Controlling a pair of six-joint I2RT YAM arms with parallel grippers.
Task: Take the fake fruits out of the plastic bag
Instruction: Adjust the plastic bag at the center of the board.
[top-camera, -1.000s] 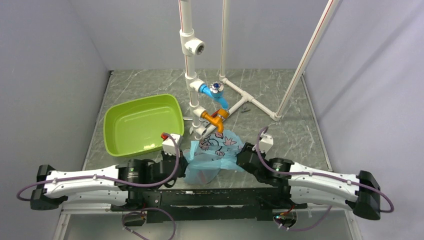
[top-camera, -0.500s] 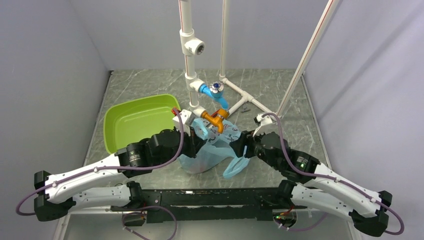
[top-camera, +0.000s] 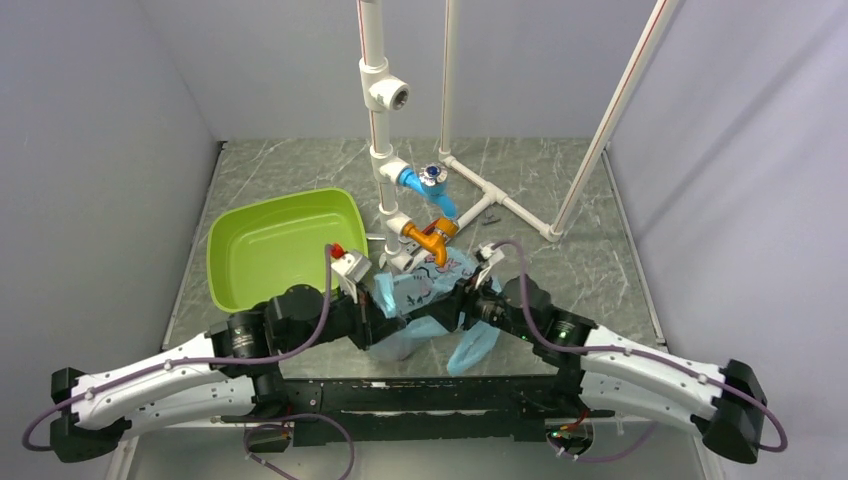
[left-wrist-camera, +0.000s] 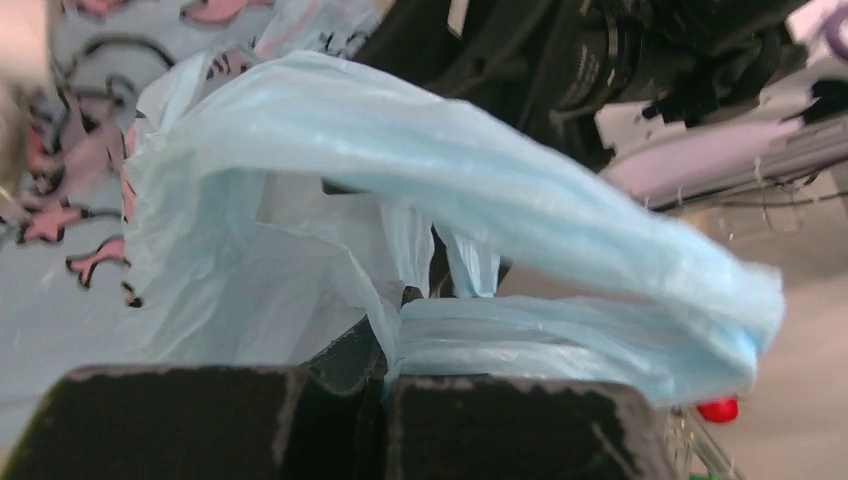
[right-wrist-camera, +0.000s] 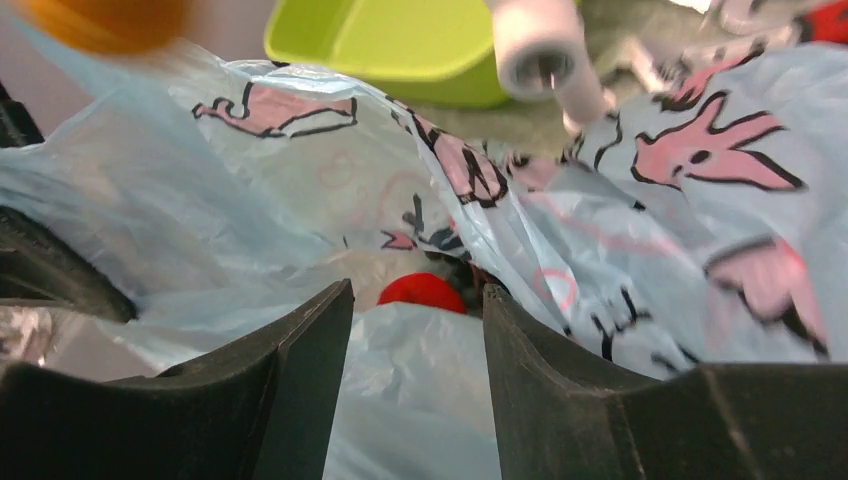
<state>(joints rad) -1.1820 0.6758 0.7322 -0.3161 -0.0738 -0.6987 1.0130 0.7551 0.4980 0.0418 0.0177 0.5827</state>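
Left gripper (left-wrist-camera: 381, 385): we see it pinched tight on a fold of the plastic bag (top-camera: 425, 288).
Right gripper (right-wrist-camera: 415, 300): fingers apart with bag film between them; we cannot tell whether it grips.
Bag: between both grippers, near the green tub (top-camera: 280, 245).
Fruits: hidden; we see only a red round shape (right-wrist-camera: 420, 292) inside the bag, just past the right fingertips.

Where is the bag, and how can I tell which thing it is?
Find the tall white plastic pipe frame at the back of the grey marbled table. Just in front of its orange tap, beside the lime-green plastic tub, is the thin light-blue crinkly plastic bag. Only it is soft, see-through and printed with pink-and-black shapes.
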